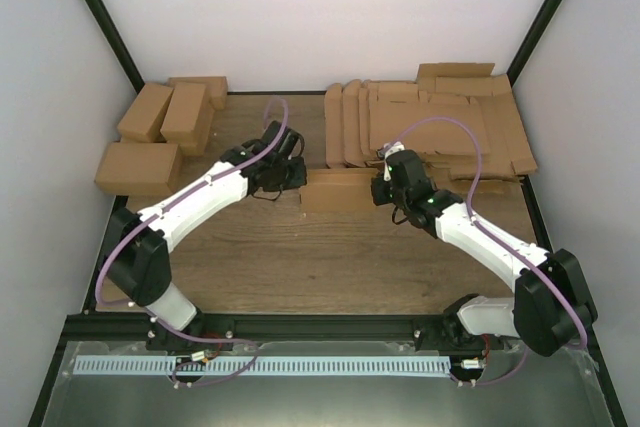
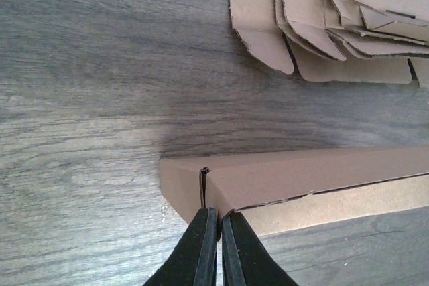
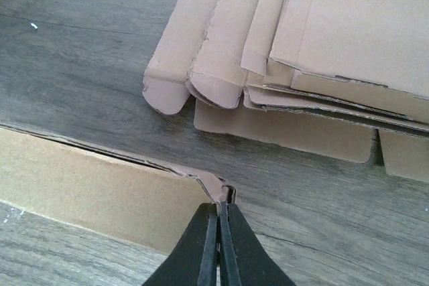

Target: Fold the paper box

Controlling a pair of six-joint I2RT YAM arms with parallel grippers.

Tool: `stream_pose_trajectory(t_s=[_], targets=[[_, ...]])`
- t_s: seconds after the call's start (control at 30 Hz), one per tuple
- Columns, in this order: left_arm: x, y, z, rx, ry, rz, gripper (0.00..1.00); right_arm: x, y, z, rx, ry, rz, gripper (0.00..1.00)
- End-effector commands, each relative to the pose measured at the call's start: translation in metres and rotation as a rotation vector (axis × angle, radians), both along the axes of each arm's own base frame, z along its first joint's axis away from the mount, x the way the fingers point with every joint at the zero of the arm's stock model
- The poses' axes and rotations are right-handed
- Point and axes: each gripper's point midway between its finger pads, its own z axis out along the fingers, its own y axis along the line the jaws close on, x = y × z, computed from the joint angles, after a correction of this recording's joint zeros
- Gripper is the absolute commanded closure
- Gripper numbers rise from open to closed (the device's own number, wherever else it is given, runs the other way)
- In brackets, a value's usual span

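Observation:
The paper box (image 1: 338, 190) lies folded into a low brown carton in the middle of the wooden table, between both arms. At its left end my left gripper (image 1: 290, 179) is shut. The left wrist view has the fingertips (image 2: 220, 213) against the near left corner of the box (image 2: 301, 172), just below a tucked flap's slit. My right gripper (image 1: 385, 187) is shut at the right end. Its tips (image 3: 218, 207) touch a small bent flap at the corner of the box (image 3: 87, 185). I cannot tell whether either gripper pinches cardboard.
A fanned stack of flat cardboard blanks (image 1: 440, 127) lies at the back right, just behind the box; it also shows in the wrist views as blanks (image 2: 322, 18) and blanks (image 3: 301, 38). Several folded cartons (image 1: 160, 132) are piled at the back left. White walls enclose the table.

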Motion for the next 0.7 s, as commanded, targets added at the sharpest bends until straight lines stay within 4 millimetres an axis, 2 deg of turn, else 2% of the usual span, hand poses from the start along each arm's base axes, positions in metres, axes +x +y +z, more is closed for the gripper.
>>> stream_pose_trajectory(t_s=[0.0, 0.23, 0.5, 0.67], targets=[[-0.010, 0.019, -0.015, 0.076, -0.010, 0.003, 0.96, -0.009, -0.014, -0.025, -0.124, 0.097, -0.022, 0.99], [-0.014, 0.034, -0.034, 0.161, -0.019, 0.015, 0.96, -0.005, -0.013, -0.024, -0.160, 0.102, 0.001, 0.99], [-0.010, 0.025, -0.029, 0.135, -0.048, 0.000, 0.96, -0.010, -0.004, -0.019, -0.122, 0.086, 0.060, 0.99], [-0.004, 0.032, -0.025, 0.201, -0.064, 0.005, 0.96, -0.010, -0.004, -0.018, -0.144, 0.091, 0.072, 0.99]])
